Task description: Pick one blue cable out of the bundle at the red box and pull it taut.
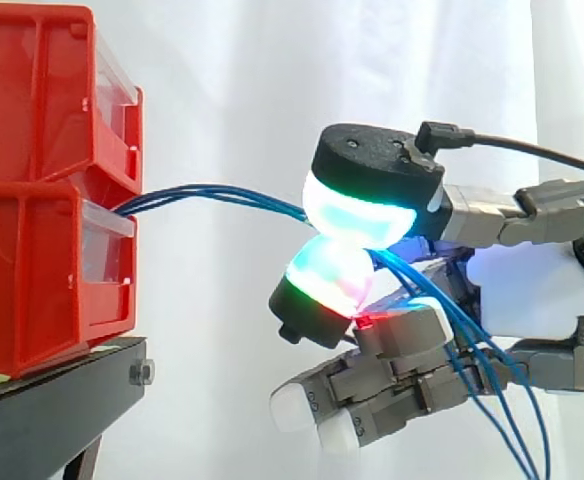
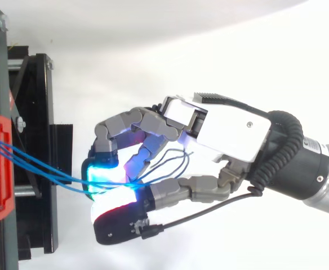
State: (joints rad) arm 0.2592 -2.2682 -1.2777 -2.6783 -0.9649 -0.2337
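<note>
Hand (image 2: 226,126) pinches blue cables (image 1: 222,192) btw two glowing pads (image 1: 362,215), one above, one below, pressed together. The other fingers (image 1: 392,385) curl loosely under the palm. Can't tell how many strands sit in the pinch; several run into it together. Ahead of the fingertips, well apart, two red bins stand stacked: top bin (image 1: 32,90) on low bin (image 1: 22,280), both on black stand (image 1: 62,390). Cables come out at the front of low bin, just under top bin, & run w/ a slight bow to the pads, clear of stand. Bin insides are hidden, so other contents can't be told. Behind the pinch, loose ends pass under the palm & hang down below the hand. White curtain (image 1: 232,80) behind all.
</note>
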